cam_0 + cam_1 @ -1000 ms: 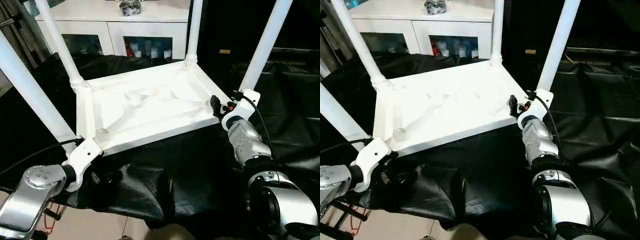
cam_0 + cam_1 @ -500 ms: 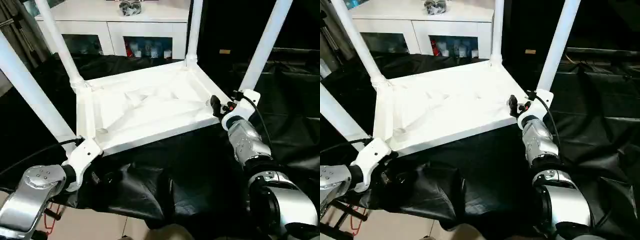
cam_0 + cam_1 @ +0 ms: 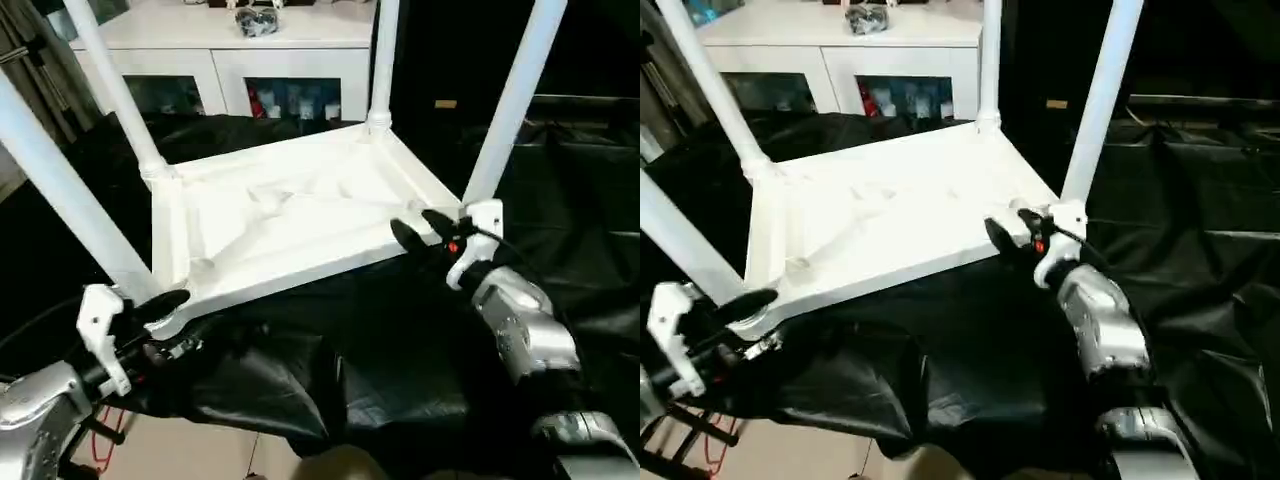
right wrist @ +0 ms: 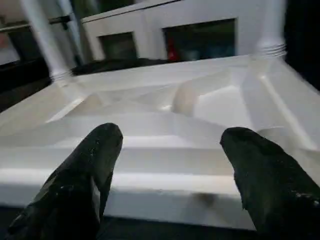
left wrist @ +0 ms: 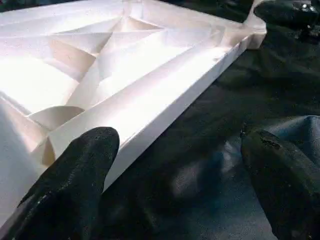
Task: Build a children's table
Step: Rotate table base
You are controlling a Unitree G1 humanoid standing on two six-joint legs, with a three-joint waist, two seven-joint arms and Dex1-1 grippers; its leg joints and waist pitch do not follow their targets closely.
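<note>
The children's table (image 3: pixel 290 215) lay upside down on the black cloth (image 3: pixel 300 370) across the centre of the head view, ribbed underside up, all four legs (image 3: pixel 505 105) seated and rising out of the top of the frame; its long axis ran from lower left to upper right. Your left gripper (image 3: pixel 165 305), fingers spread wide and empty, sat just at the near-left corner at lower left; your right gripper (image 3: pixel 425 230), also open and holding nothing, sat against the near-right corner at centre right. Each arm had its own corner close, neither nearer, so I judged the next move turned on the near long edge lying directly ahead of both.
</note>
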